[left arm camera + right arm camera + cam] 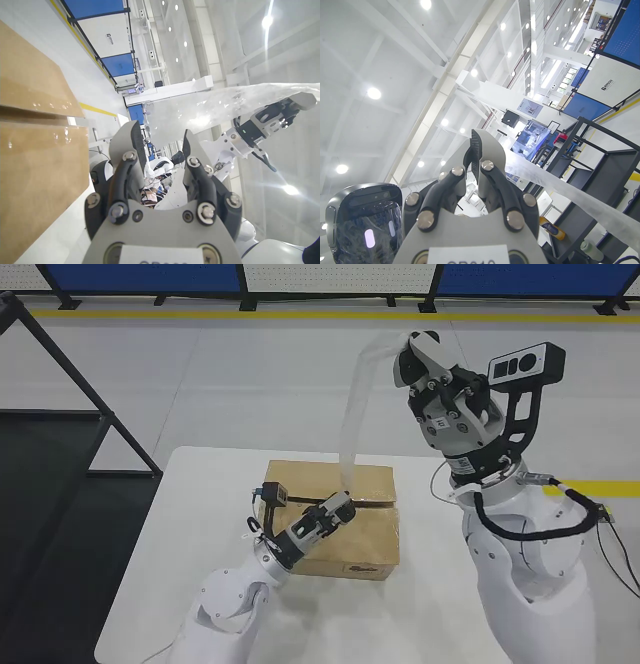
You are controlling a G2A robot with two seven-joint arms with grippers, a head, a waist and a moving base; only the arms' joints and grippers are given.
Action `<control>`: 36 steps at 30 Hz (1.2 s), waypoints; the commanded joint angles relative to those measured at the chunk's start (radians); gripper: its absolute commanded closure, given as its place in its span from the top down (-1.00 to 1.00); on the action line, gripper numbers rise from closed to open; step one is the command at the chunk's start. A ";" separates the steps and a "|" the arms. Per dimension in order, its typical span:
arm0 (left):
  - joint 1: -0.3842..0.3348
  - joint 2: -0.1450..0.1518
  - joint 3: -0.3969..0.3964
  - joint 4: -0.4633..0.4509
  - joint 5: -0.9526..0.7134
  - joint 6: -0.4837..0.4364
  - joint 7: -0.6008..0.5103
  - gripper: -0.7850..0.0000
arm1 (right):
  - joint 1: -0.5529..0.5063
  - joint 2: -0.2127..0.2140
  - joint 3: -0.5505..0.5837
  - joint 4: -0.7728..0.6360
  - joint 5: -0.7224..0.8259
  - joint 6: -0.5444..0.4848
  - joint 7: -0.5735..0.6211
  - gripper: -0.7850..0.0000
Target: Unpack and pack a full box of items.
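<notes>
Left gripper (338, 507) lies at lower centre of the top view, low over the box (365, 539), with its jaws apart and nothing between them. Whether it touches the cardboard I cannot tell. Its own wrist camera shows the same spread fingers (136, 140), with the box (37, 150) just beside them. The box stands shut on the table (200, 514) in the middle of the frame. Its two top flaps meet at a seam (375, 500) running left to right.

From just past the left gripper's tips, a loose strip of clear plastic film rises steeply toward the upper right of the frame, its long axis nearly upright. Its top end is clamped in the right gripper (415, 349), which is high above the box and well apart from it. The right wrist view shows those jaws pressed together on the film (557, 182).

So the film's lifted end is with the right arm and its free end is beside the left. My reading is that the right arm is holding up a loose piece of film. Next the left gripper should close on the free end, so that the two arms hold the film between them.

Dark print (347, 567) on the box front is too small to read. The white sticker (155, 255) on the wrist plate is cut off by the frame edge.
</notes>
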 commanded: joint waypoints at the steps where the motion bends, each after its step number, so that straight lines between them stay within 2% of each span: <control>1: -0.003 0.001 0.001 0.003 -0.007 -0.004 0.010 -0.31 | 0.002 0.000 0.002 0.004 0.003 0.000 0.001 -1.00; 2: -0.005 0.001 0.002 0.004 -0.012 -0.006 0.013 -0.49 | 0.003 -0.001 0.002 0.007 0.003 0.001 0.002 -1.00; 5: -0.008 0.002 0.002 0.004 -0.015 -0.007 0.023 -0.80 | 0.005 -0.001 0.005 0.012 0.007 0.001 0.004 -1.00; 8: -0.008 0.004 -0.001 -0.003 -0.015 -0.010 0.033 -1.00 | 0.008 -0.002 0.009 0.021 0.010 -0.001 0.007 -1.00; 19: 0.010 0.021 -0.054 -0.074 0.017 0.020 0.071 -1.00 | -0.014 0.002 0.057 0.053 0.051 -0.008 0.035 -1.00; 26: 0.060 0.039 -0.130 -0.192 0.089 0.075 0.119 -1.00 | -0.052 0.009 0.112 0.085 0.093 -0.006 0.080 -1.00; 32: 0.109 0.054 -0.190 -0.287 0.143 0.086 0.126 -1.00 | -0.086 0.017 0.145 0.112 0.090 0.028 0.098 -1.00; 36: 0.140 0.065 -0.227 -0.333 0.190 0.072 0.103 -1.00 | -0.113 0.023 0.165 0.131 0.074 0.096 0.085 -1.00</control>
